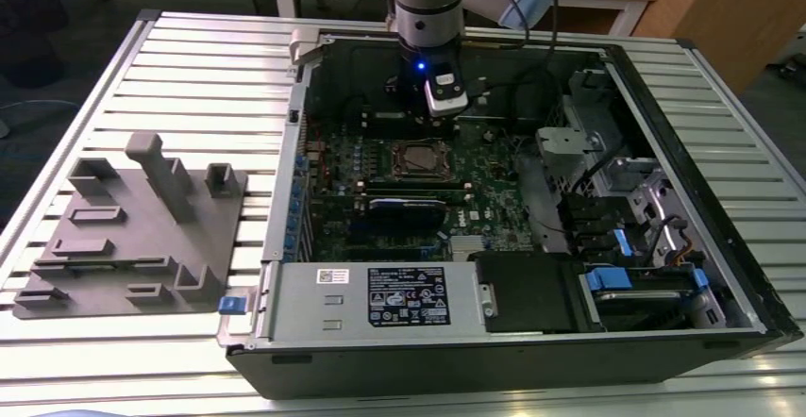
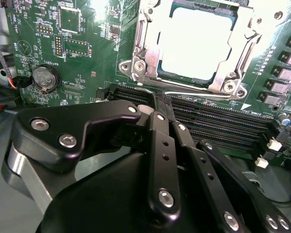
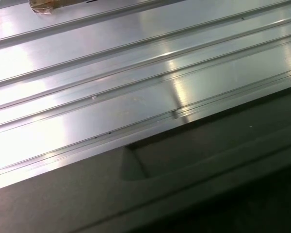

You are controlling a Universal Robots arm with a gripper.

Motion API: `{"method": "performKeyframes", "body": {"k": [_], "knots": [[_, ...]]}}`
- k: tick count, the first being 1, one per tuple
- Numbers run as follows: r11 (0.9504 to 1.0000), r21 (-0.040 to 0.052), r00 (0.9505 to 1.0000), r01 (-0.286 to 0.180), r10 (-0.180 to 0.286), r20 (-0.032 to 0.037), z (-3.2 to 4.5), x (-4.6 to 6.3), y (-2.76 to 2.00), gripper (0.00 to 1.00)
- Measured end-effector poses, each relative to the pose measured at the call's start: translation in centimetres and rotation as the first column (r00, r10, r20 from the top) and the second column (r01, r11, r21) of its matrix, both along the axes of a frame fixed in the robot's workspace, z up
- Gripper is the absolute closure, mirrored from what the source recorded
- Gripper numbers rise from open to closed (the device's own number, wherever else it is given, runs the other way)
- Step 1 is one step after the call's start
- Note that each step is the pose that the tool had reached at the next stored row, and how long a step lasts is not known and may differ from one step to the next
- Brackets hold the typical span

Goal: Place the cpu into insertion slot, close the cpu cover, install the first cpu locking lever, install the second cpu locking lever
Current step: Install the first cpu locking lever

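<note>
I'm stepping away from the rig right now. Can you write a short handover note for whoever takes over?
Gripper: shut, nothing visibly held, poised over the memory slots beside the insertion slot.
cpu: seated in the slot, pale top up.
cpu cover: down, framing the chip.
Done, by the look: cpu placed, cover closed.
Left: the two locking levers. A thin lever wire lies along the socket's edge nearest the gripper; I cannot tell whether it is latched.

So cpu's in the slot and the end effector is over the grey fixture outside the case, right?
No. The cpu is in the insertion slot, but the end effector is inside the case, above the motherboard, as the exterior view shows.
</note>
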State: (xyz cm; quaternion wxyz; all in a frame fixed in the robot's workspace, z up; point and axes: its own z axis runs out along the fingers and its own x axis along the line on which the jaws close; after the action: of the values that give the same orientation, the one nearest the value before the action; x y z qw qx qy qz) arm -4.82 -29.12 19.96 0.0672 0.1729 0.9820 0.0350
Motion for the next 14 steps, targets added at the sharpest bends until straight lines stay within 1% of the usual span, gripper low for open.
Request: {"method": "performKeyframes", "body": {"k": [6,14], "knots": [[1.0,-0.0067,1.0,0.0,0.0,0.0013,-0.12,0.0,0.01,0.89],[0.9997,-0.0254,1.0,0.0,0.0,0.0042,-0.33,0.0,0.08,0.89]]}}
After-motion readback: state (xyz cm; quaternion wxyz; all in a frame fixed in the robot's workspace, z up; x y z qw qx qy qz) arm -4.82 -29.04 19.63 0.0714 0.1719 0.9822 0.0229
